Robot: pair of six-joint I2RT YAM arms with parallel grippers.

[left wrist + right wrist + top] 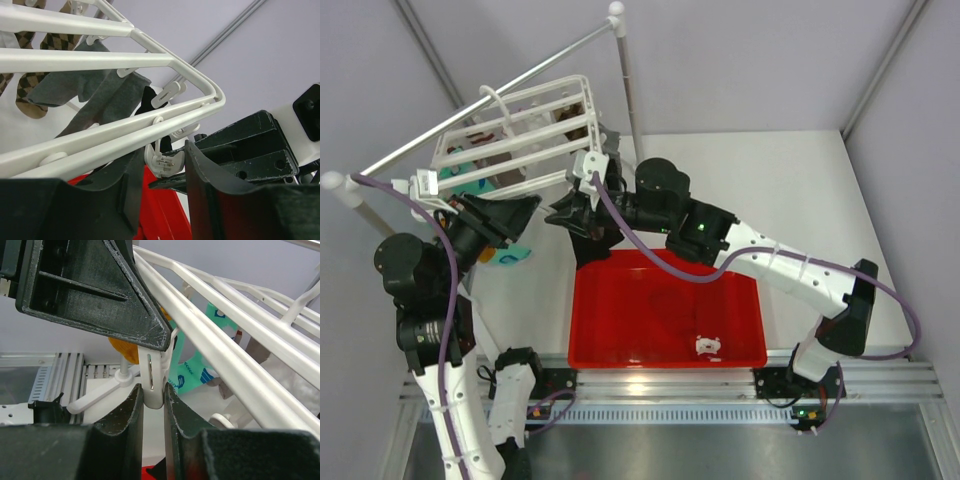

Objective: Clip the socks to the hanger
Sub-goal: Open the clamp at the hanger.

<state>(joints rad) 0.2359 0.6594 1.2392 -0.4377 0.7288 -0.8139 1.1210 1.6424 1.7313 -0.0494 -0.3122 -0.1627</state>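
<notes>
Clip [156,371] pinched by right gripper [152,392] (hanger [215,346] overhead).

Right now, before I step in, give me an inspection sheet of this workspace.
Surface: white table; red tray holding one small white piece.
Job's things: hanger by the metal rail; dark sock hanging under it.
Clutter: teal sock, orange sock near the hanger.
Grippers: right gripper shut on a hanger clip; left gripper jaws apart, a hanger clip between them.
Cables: purple cable along each arm.
Surroundings: grey walls.
</notes>
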